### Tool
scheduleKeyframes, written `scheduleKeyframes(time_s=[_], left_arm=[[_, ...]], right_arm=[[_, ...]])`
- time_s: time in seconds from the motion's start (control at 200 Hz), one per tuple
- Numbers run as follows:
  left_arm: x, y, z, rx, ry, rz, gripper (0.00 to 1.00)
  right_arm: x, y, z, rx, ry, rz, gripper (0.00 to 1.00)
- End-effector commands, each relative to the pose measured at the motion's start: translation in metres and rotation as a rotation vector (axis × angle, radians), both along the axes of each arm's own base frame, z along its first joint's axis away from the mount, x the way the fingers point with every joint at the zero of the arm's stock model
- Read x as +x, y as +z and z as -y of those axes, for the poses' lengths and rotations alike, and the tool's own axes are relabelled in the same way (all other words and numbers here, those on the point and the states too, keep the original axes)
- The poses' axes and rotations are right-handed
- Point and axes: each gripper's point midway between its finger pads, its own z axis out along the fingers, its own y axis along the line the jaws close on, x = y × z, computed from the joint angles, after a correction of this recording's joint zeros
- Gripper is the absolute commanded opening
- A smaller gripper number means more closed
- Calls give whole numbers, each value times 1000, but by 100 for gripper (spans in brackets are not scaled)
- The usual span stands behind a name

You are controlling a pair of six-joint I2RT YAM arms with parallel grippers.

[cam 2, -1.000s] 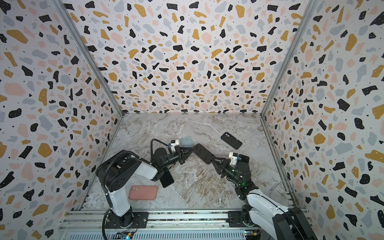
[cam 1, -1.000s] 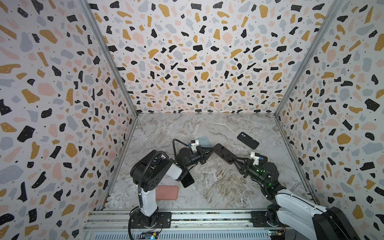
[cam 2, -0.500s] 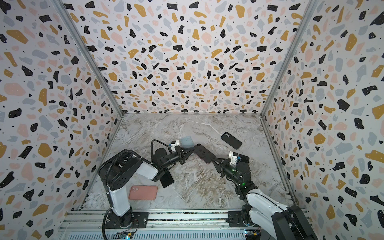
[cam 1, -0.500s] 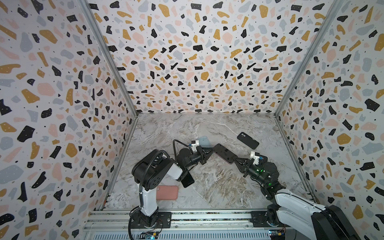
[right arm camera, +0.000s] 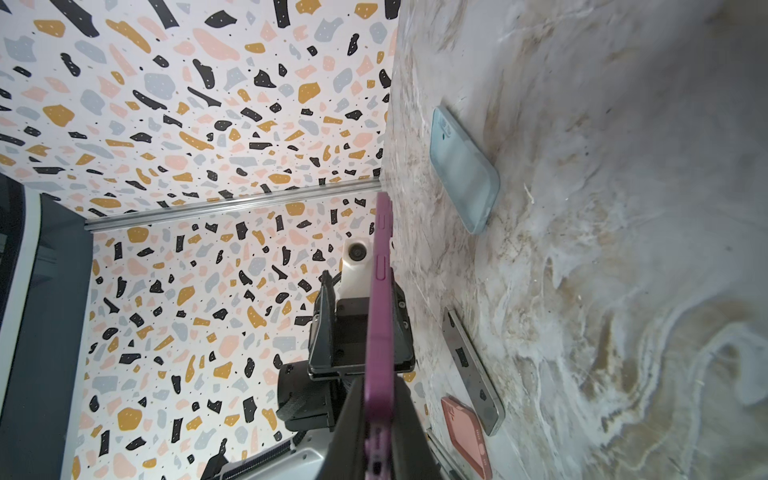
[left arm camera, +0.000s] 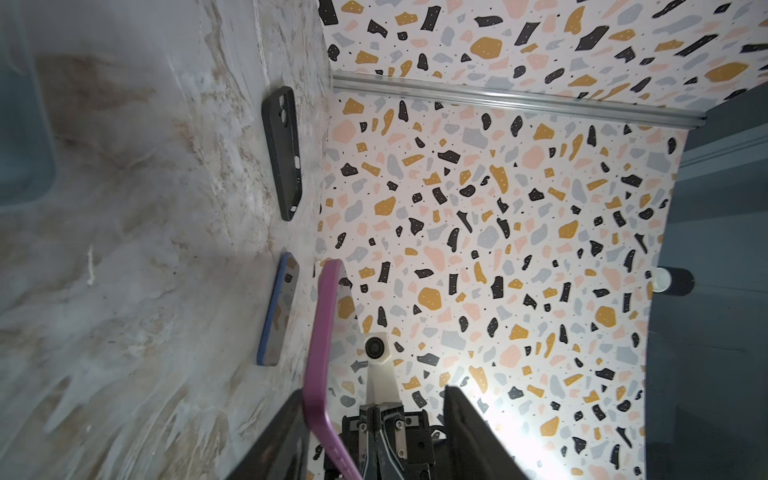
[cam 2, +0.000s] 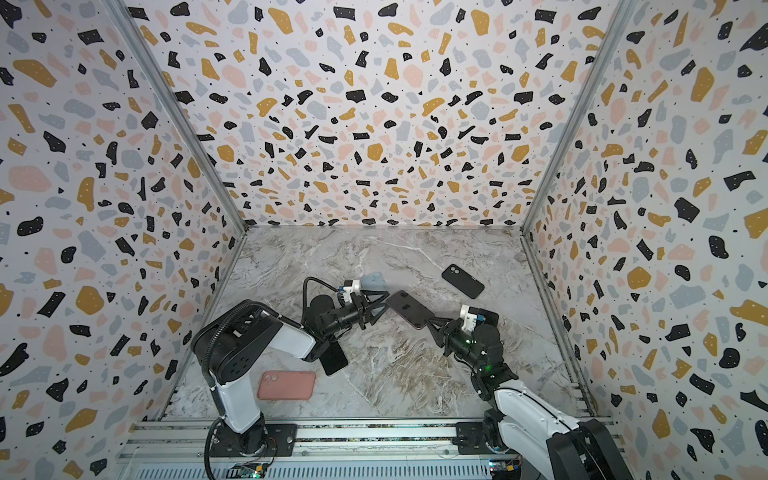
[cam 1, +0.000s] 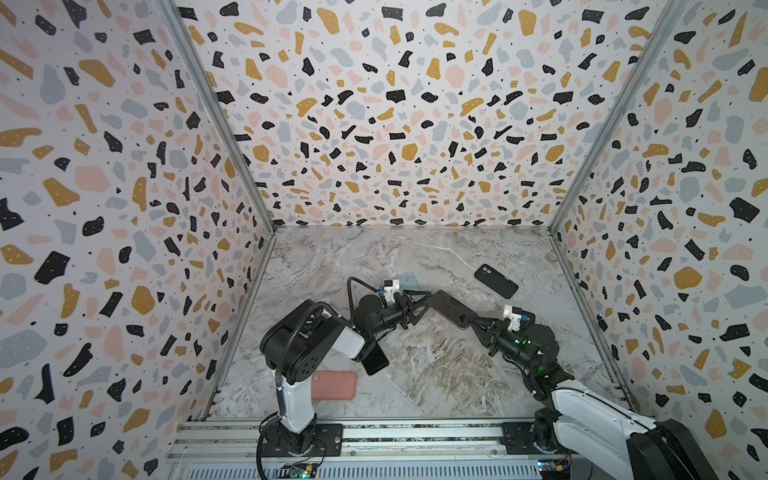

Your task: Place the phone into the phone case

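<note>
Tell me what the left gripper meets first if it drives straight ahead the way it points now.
Most likely the purple case: its near end seems to lie between the open jaws of the left gripper. Behind it, the right gripper holds its far end.

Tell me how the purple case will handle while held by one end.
Probably stiff: gripped at one end by the right pincer, the purple case juts out straight without sagging. Its glossy face looks slippery, so it might pivot in that narrow grip. Being flat, it would likely slide, not roll, if dropped.
</note>
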Motion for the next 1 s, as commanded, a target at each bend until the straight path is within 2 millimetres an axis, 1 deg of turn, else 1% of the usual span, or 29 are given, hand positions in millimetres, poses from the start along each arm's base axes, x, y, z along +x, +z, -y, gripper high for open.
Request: scheduleKeyframes(time_s=[0.0,0.035,0.075,0.105,0.115,0.125,0.175,0.19,0.195,0.205,0.23,0.335,0.42,0.506,0.611,0.751,0.821,0.936,0.996], left_arm=[[12,2,-3,148,-31,111,61],[18,-4,-5,224,-36,124,63],[25,-12,-9,319,-42,141,65],[30,-21,-13,409,-53,146,65],[33,-21,-14,434,-55,157,66],[34,-26,-16,467,-59,152,66],[44,-33,-23,589,-75,172,67],[47,-38,-26,633,-81,175,67],[50,-36,-26,641,-82,188,67],[50,-43,-30,675,-93,170,67],[55,-47,-34,732,-103,170,67],[80,-58,-47,893,-135,185,67],[94,-69,-55,1002,-170,196,68],[110,-76,-60,1094,-209,215,68],[124,-80,-63,1164,-243,243,69],[146,-86,-70,1249,-247,266,70],[156,-84,-71,1243,-253,269,71],[173,-72,-66,1245,-239,317,73],[179,-73,-64,1258,-248,335,74]], right_arm=[[5,18,0,-25,10,68,0],[6,18,0,-25,11,69,0],[6,17,0,-26,12,68,0],[7,16,0,-29,15,64,0],[7,16,0,-29,16,63,0],[7,15,1,-30,17,62,0],[7,12,0,-37,25,54,0],[7,12,0,-39,31,53,0],[7,12,0,-40,31,53,0],[7,11,-1,-41,35,53,0],[7,9,-2,-49,43,50,0],[9,5,-9,-88,101,52,0],[10,3,-15,-110,156,57,0],[11,-1,-20,-129,191,58,0],[10,-3,-22,-157,220,70,0],[8,-4,-23,-189,238,86,0],[8,-5,-22,-219,242,91,0],[9,-5,-19,-260,236,103,0],[9,-5,-18,-273,234,108,0]])
